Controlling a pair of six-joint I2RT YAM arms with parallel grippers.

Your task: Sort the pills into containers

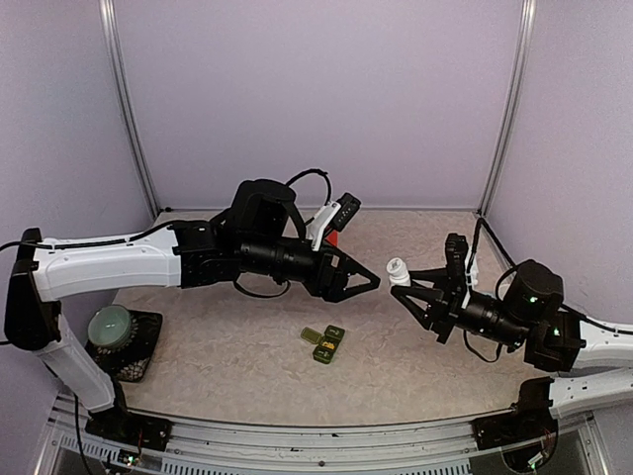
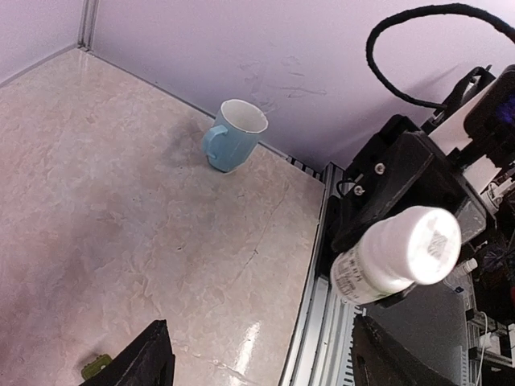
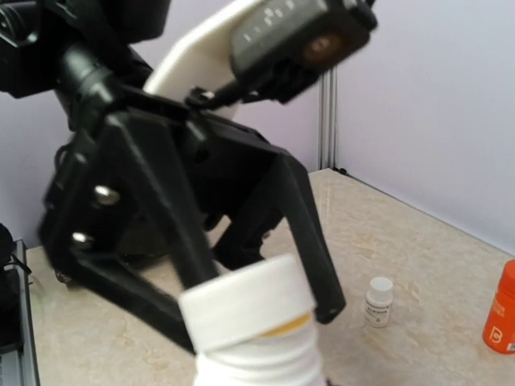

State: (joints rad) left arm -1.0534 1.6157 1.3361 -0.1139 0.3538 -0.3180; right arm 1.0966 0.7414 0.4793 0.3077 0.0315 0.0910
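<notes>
right jaws clamp pill bottle [image 1: 397, 269], cap aimed at left jaws, spread wide, prob to unscrew it. containers [image 1: 326, 343] sit on worktop [image 1: 218, 346] below.

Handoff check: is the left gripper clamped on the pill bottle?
No: the left gripper stands wide open, clear of the white pill bottle.

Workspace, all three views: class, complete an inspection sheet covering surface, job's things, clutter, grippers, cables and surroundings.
Surface: beige marbled table.
Job's things: green containers front centre, one lid seemingly open; white bottle held aloft.
Clutter: blue mug, small bottle, orange bottle, round green object on black pad.
Grippers: left gripper, fingers apart, empty; right gripper, fingers shut on white bottle.
Cables: black loop above left arm.
Surroundings: lilac walls.
</notes>
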